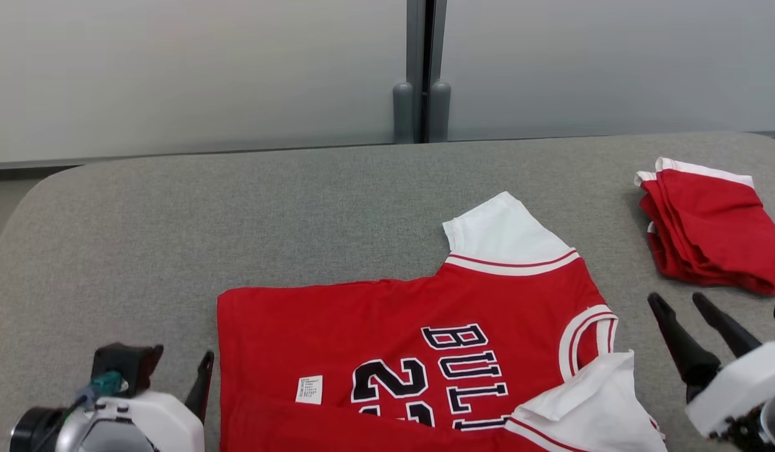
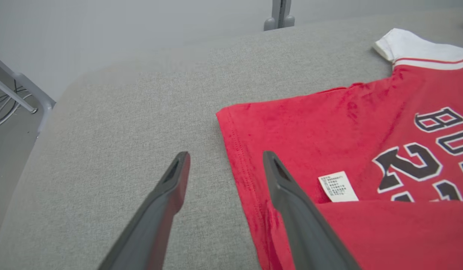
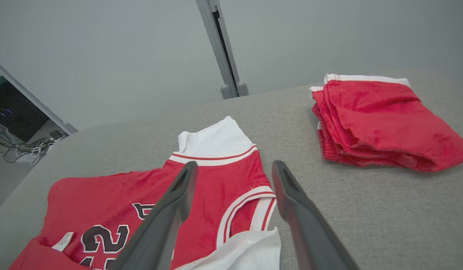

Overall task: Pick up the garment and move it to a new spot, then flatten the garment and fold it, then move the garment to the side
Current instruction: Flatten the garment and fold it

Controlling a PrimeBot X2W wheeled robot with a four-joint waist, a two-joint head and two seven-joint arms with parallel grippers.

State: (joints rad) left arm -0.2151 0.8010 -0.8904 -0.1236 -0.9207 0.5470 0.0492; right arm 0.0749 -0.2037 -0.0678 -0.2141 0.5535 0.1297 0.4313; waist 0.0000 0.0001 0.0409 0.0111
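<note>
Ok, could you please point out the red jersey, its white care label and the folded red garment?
red jersey [image 1: 280, 339]: head view, plain red cloth left of the number.
care label [image 2: 338, 186]: left wrist view, middle of the white tag.
folded red garment [image 3: 381, 120]: right wrist view, top red layer.

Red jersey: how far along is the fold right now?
Done: the red jersey with white sleeves lies flat on the grey padded table, its near edge folded over. In hand: nothing; left gripper and right gripper are open at its two ends. Left: remaining folds, then moving it aside.
</note>
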